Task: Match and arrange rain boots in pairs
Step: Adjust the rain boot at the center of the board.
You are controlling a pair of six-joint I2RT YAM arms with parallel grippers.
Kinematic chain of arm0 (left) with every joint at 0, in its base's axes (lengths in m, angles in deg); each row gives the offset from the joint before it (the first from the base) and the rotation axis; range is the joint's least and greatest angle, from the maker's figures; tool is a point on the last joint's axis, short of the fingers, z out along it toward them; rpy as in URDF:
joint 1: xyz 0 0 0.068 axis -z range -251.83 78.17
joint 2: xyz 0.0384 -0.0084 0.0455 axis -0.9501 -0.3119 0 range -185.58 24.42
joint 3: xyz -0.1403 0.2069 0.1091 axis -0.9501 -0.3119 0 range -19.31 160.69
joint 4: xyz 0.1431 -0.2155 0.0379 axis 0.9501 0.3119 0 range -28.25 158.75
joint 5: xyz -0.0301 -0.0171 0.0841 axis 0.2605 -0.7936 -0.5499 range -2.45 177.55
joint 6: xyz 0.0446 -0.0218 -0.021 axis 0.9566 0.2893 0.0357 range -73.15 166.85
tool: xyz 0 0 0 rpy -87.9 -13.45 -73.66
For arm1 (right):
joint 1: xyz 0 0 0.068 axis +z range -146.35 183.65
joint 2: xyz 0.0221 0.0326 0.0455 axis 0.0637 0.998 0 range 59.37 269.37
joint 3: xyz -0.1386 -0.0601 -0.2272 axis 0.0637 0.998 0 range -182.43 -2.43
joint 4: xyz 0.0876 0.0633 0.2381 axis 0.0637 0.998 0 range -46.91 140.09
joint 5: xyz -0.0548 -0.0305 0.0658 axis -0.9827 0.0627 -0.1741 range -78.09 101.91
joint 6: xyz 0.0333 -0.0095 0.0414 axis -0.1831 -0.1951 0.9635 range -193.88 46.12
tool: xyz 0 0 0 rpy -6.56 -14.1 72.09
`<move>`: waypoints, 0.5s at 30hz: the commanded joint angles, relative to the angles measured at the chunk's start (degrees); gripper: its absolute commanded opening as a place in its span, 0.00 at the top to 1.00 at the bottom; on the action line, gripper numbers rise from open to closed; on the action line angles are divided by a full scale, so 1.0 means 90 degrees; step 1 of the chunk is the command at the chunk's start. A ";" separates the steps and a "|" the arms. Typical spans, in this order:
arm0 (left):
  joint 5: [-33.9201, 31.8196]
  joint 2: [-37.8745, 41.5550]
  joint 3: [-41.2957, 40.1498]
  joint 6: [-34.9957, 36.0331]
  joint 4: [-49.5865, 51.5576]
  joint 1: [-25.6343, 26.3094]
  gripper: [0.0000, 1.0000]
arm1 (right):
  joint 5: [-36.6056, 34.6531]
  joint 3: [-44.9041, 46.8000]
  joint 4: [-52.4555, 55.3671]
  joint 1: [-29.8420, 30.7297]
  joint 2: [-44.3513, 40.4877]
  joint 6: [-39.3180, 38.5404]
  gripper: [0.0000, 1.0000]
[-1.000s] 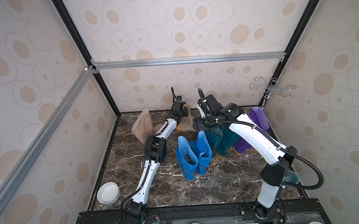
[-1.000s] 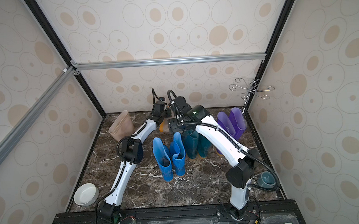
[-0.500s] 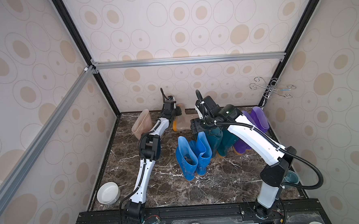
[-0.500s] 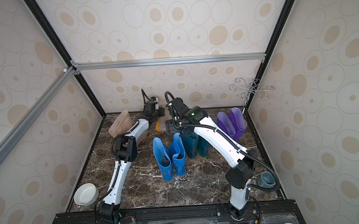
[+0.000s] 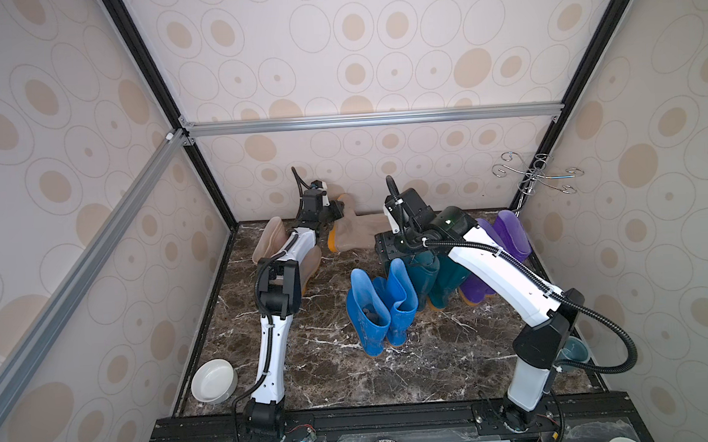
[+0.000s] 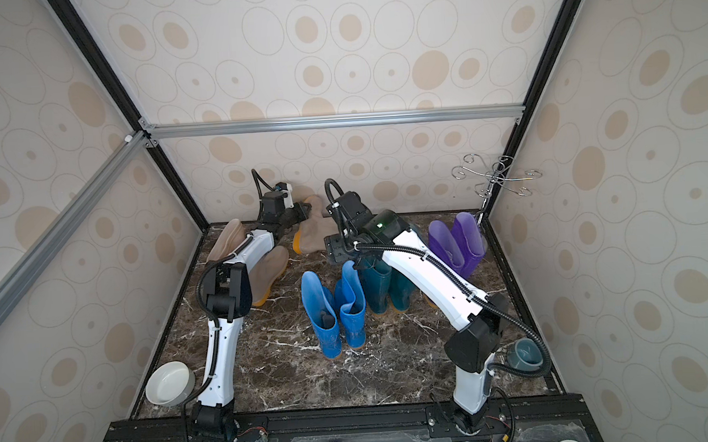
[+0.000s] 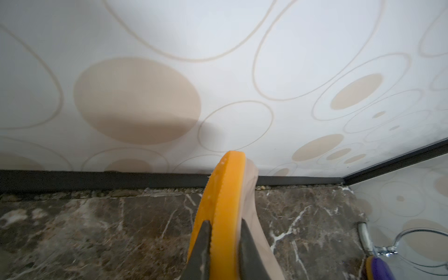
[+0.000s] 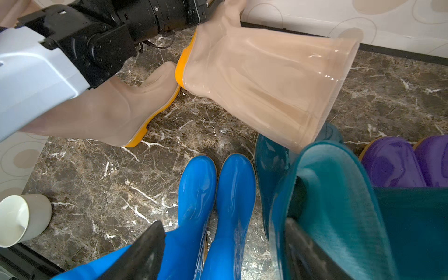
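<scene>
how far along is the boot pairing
Done: blue pair, teal pair and purple pair stand side by side. In hand: the left gripper pinches the sole of the lying beige boot by the back wall. Left: stand it beside the other beige boot.

no readable text, label, brand, number or sign shows anywhere.
</scene>
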 commanded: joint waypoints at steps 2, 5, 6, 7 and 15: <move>0.0428 0.0626 0.0376 -0.0624 -0.0717 -0.0063 1.00 | -0.0246 -0.0317 -0.0251 0.0031 -0.0317 -0.0233 0.21; 0.0490 0.0630 0.0668 -0.0807 -0.0695 -0.0102 1.00 | -0.0308 -0.0345 -0.0544 -0.0043 -0.0501 -0.0280 0.20; 0.0490 0.0630 0.0777 -0.0858 -0.0695 -0.0115 1.00 | -0.0302 -0.0332 -0.0654 -0.0097 -0.0575 -0.0265 0.20; 0.0482 0.0628 0.0876 -0.0910 -0.0682 -0.0120 1.00 | -0.0301 -0.0310 -0.0747 -0.0162 -0.0639 -0.0239 0.20; 0.0490 0.0586 0.1772 -0.1283 -0.0598 -0.0195 1.00 | -0.0012 0.0288 -0.1607 -0.0864 -0.1043 -0.0152 0.13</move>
